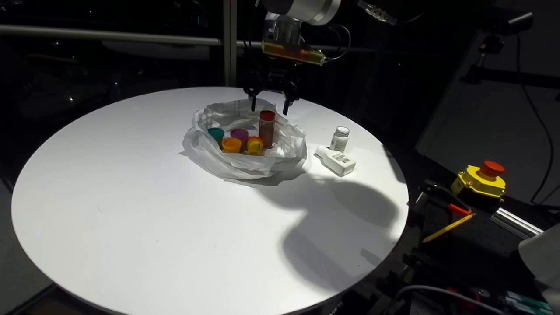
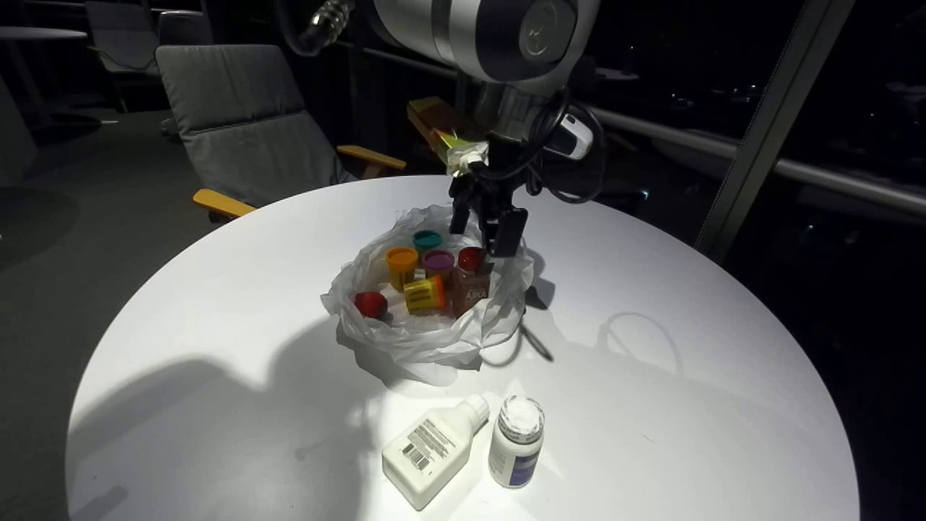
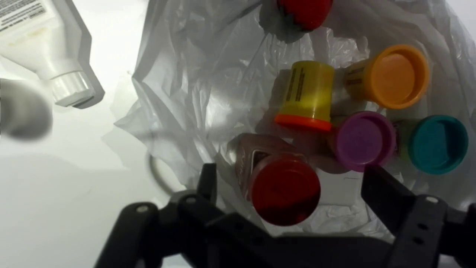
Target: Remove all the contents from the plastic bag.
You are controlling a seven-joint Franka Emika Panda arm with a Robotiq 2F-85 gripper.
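The plastic bag (image 1: 238, 168) lies spread wide on the table, its mouth upward. Inside stands a brown bottle with a red cap (image 3: 286, 190). Around it are orange (image 3: 398, 76), purple (image 3: 364, 139) and teal (image 3: 438, 145) cups, plus a yellow cup (image 3: 310, 91) on its side. A red piece (image 2: 371, 305) sits near the bag's edge, and a white block (image 3: 338, 188) shows partly beneath. My gripper (image 3: 290, 176) is open above the brown bottle; in the wrist view the red cap appears between the fingers, touching neither. Both exterior views show the fingertips around cap height or higher.
Outside the bag, a flat white bottle (image 2: 430, 449) lies on the round table (image 1: 131, 218), with a small white bottle (image 2: 516, 445) upright beside it. A grey chair (image 2: 231, 108) stands behind the table. An emergency-stop button (image 1: 481, 179) sits off the table's edge.
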